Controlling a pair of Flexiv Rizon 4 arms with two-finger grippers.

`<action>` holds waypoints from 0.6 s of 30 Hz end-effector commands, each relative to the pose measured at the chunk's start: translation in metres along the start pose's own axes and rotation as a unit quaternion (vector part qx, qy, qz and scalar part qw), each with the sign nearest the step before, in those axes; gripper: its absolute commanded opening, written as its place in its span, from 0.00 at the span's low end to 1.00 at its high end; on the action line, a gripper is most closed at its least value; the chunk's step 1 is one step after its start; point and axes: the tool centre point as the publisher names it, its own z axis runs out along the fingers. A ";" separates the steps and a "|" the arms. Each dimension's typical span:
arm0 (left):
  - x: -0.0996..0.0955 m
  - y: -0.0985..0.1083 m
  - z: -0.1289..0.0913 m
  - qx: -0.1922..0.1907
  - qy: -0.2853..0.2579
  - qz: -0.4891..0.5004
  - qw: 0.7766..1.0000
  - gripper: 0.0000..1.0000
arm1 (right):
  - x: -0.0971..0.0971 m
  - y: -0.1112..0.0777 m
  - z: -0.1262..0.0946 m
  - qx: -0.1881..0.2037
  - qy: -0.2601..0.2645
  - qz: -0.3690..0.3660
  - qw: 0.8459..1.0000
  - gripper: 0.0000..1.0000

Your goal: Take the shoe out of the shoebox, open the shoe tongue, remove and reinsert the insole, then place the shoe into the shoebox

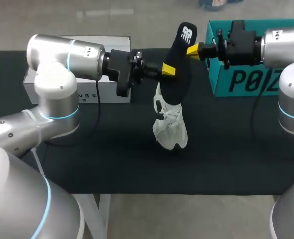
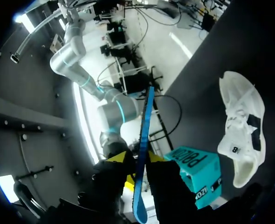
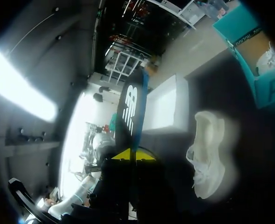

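Observation:
A black insole with a blue underside hangs upright in the air above the table, held by my right arm only. My left gripper is closing on its lower edge. In the left wrist view the insole runs edge-on between the left gripper's yellow tips. My right gripper is shut on the insole's upper part, pinching it between its tips. The white shoe lies on the black table below the insole, untouched. The teal shoebox stands open at the back right.
A white box sits at the back left behind my left arm. The black table runs to a front edge below the shoe. In the right wrist view the teal shoebox holds something white inside.

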 end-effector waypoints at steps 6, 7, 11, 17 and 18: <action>0.000 0.001 -0.003 -0.009 0.003 0.009 1.000 0.00 | 0.004 -0.004 -0.003 0.004 -0.006 -0.003 1.000 0.00; 0.001 0.002 -0.003 -0.007 0.002 0.008 1.000 0.00 | 0.004 -0.005 -0.002 0.004 -0.006 -0.003 1.000 0.00; 0.003 0.003 -0.001 0.001 -0.002 0.001 1.000 0.00 | 0.003 -0.008 -0.004 -0.005 -0.008 -0.008 1.000 0.00; 0.002 0.003 -0.003 0.000 -0.006 -0.005 1.000 0.00 | 0.009 -0.008 -0.017 -0.030 -0.012 -0.033 0.999 1.00; 0.002 0.004 -0.004 0.000 -0.009 -0.007 1.000 0.00 | 0.010 -0.010 -0.019 -0.032 0.003 -0.030 0.999 1.00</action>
